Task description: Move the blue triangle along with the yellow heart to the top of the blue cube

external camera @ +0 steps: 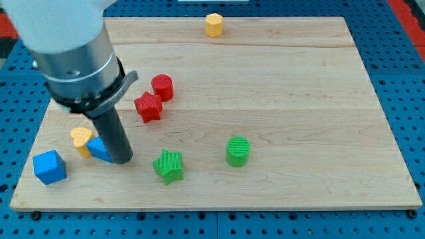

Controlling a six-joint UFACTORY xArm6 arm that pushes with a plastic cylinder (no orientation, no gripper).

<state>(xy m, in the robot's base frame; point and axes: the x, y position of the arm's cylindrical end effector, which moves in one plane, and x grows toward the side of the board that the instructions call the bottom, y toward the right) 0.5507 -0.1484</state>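
Worktop (279,99): pale wood board on a blue pegboard, carries all blocks. Arm comes in from far left, big grey cylinder, dark rod going down. No jaws on this end effector, so nothing released or clenched; it only pushes. My tip (121,160) sits on the board near left, touching or just beside the right edge of the blue triangle (99,150), hiding part of it. Likely placed there to shove the triangle leftward, judged from the layout.

Blue cube (50,166): near-left corner, slightly rotated, top and two sides visible, apart from the other two task blocks. Target spot, as I read it, is the board just far of the cube.

Yellow heart (81,139): touching or just beside the triangle's left side, lobes visible on top. The pair sits right of and a bit far of the cube, so not yet at the spot.

Blue triangle: small, wedge shape only partly readable behind the rod.

Others, out of the way: red star (149,107) and red cylinder (162,87) just beside each other mid-left, green star (169,165) near centre, green cylinder (238,151) right of it, yellow hexagon (213,24) at far edge.
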